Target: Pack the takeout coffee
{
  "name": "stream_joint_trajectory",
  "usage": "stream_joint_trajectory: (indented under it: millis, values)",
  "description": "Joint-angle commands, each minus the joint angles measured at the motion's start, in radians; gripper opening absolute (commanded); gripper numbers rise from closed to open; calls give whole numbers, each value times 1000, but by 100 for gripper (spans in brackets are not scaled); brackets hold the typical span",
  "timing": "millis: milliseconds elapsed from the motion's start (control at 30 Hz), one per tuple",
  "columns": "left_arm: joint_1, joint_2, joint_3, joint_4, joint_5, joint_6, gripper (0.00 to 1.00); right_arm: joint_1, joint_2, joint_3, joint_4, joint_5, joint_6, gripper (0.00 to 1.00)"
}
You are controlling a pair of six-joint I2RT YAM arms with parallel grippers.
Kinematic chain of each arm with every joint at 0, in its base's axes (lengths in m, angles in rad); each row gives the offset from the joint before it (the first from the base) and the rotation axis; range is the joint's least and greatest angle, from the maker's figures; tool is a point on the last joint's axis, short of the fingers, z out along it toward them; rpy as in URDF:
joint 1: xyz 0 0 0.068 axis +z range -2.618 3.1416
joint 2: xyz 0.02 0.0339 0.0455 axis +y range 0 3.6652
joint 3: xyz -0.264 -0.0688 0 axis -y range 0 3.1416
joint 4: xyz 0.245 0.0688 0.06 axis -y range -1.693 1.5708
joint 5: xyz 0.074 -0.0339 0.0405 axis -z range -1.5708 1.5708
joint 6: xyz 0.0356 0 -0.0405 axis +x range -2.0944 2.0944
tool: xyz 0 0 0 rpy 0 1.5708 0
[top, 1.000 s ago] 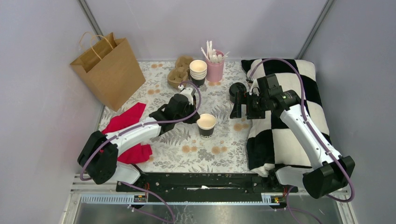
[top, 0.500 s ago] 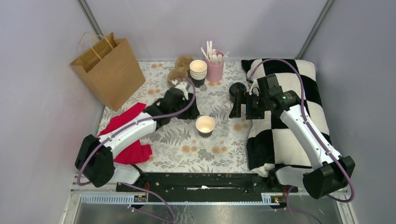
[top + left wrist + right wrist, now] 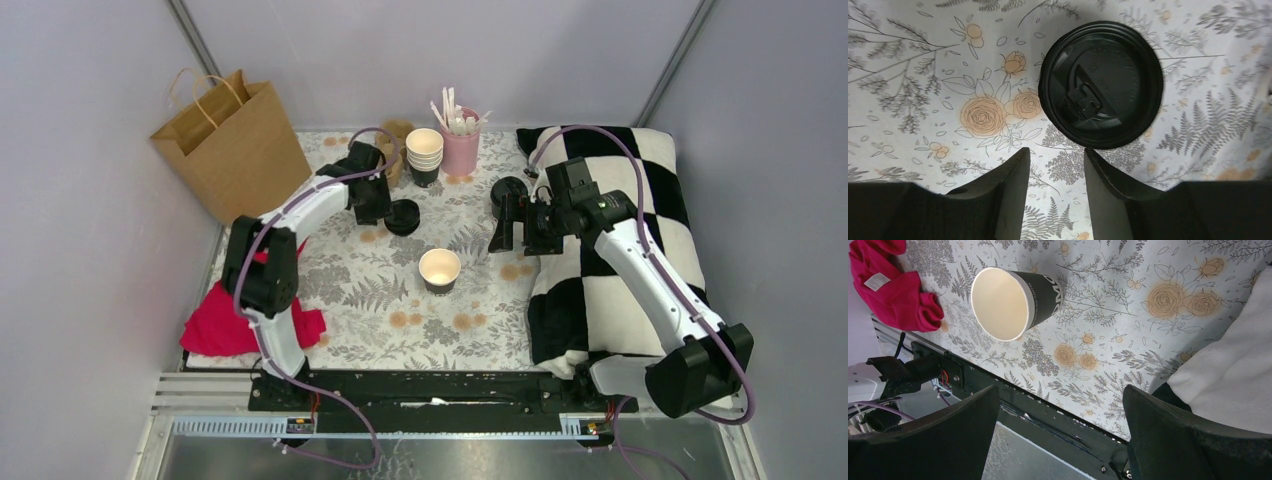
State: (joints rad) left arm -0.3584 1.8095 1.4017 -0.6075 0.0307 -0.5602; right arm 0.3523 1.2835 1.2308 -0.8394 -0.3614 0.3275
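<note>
The takeout coffee cup (image 3: pixel 440 270), black outside and cream inside, stands lidless mid-table; the right wrist view shows it (image 3: pixel 1008 302) from above. A round black lid (image 3: pixel 1100 82) lies on the floral cloth just beyond my left gripper (image 3: pixel 1055 155), which is open with only cloth between its fingers. From above, that lid (image 3: pixel 403 217) sits left of and behind the cup, with the left gripper (image 3: pixel 378 200) beside it. I cannot tell whether anything stands under the lid. My right gripper (image 3: pixel 515 225) hovers right of the cup, wide open and empty (image 3: pixel 1060 395).
A brown paper bag (image 3: pixel 230 150) stands at the back left. A stack of lidless cups (image 3: pixel 424 155), a pink cup of stirrers (image 3: pixel 460 140) and a low stack of black lids (image 3: pixel 510 195) are at the back. A checkered pillow (image 3: pixel 620 250) fills the right side. A red cloth (image 3: pixel 235 315) lies front left.
The left arm has swung from beside the cup to the back left. Its gripper went from shut to open, and the black lid now shows on the cloth. The right arm has not moved.
</note>
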Motion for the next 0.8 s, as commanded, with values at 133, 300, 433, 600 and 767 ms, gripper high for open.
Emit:
stream_joint_trajectory:
  millis: [133,300,433,600,767]
  values:
    - [3,145,165,-56,30,33,42,-1,17,9,13,-22,3,100]
    - [3,129,177,-61,18,40,41,-1,32,15,12,-26,-3,100]
    - [2,83,161,-62,-2,59,41,-2,44,21,14,-25,-8,100]
    - [4,114,222,-80,-60,90,46,-1,58,20,17,-25,-14,100]
    - [3,214,334,-85,-91,137,44,-1,66,24,16,-27,-15,100]
